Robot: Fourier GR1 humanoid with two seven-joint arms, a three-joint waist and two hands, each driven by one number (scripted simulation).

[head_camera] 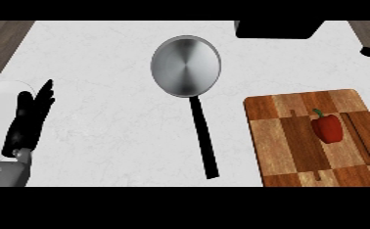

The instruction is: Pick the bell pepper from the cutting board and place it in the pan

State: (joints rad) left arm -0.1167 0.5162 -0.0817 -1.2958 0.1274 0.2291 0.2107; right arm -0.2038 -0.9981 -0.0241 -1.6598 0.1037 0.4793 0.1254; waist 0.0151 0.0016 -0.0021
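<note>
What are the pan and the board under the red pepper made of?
The pan looks like brushed metal: grey and shiny, with a plain black handle. The cutting board looks like wood: brown blocks in light and dark shades with grain lines. The bell pepper looks smooth and glossy.

Kitchen: pan (185,66), cutting board (289,140) (white marble counter (101,125)).

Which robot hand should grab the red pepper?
Probably the right: the bell pepper lies on the cutting board at the right. The left robot hand rests open at the far left.

No readable text, label or number anywhere.
</note>
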